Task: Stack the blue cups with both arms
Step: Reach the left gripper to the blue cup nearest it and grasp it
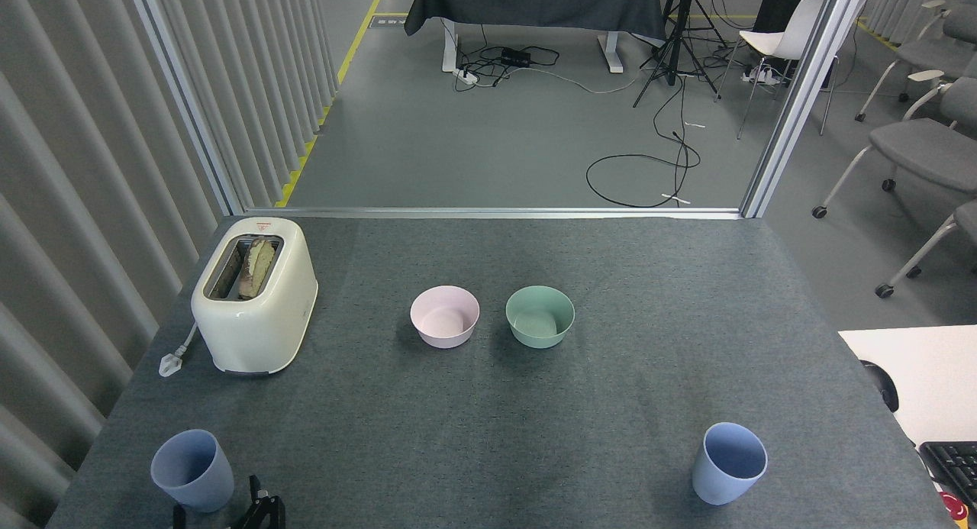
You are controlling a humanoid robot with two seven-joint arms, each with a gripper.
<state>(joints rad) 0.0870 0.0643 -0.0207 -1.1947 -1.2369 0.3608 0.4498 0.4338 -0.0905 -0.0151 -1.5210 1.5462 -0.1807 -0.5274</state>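
The grey felt-covered desk carries everything here, and the two blue cups stand upright at its near corners, well apart from each other. At the left rear sits a cream toaster with bread in its slot; in the middle a pink bowl and a green bowl stand side by side, neither part of the job. The left blue cup and the right blue cup both rest untouched, so stacking has not begun: the step in hand looks like the opening reach for the left cup. The left pincer pokes up at the bottom edge just beside that cup, its dark fingertips apart, seemingly spread, and gripping nothing. The right pincer is out of view. The next move probably calls for bringing the spread fingers around the left cup's wall and closing gently, while the other arm comes in for the right cup.
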